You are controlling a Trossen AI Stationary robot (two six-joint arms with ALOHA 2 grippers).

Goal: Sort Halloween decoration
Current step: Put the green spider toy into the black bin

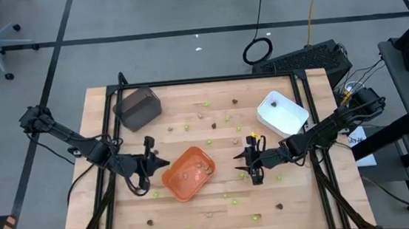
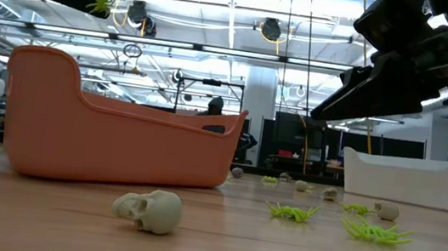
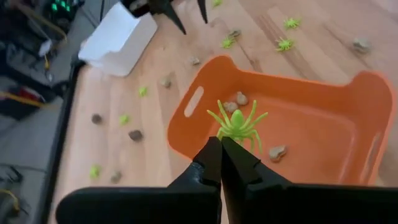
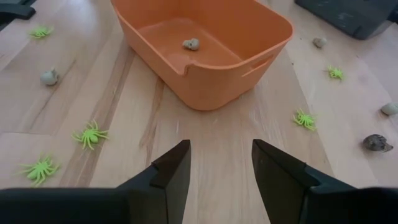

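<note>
My left gripper [image 3: 221, 144] is shut on a lime-green spider [image 3: 238, 124] and hangs over the far-left rim of the orange tray [image 3: 186, 118]. In the low view it is raised at the top left with the spider [image 2: 100, 3] below it. A few tan-grey skulls [image 3: 239, 98] lie inside the tray. My right gripper [image 4: 221, 155] is open above bare table right of the orange tray [image 4: 211, 87], touching nothing. Green spiders [image 4: 91, 134], skulls [image 2: 149, 211] and dark brown pieces [image 4: 376, 143] lie scattered on the table. My left gripper pinches the lime-green spider by its rear end [image 3: 229, 135] between the two fingertips, coming from the table's left side, slanting down. The spider is lifted clear, its legs spread beyond the fingertips above the orange tray's inside.
A white tray [image 1: 282, 113] stands at the far right of the table and a dark grey tray [image 1: 137, 108] at the far left. The orange tray [image 1: 167, 178] sits between the two grippers. Loose pieces dot the far and near parts of the table.
</note>
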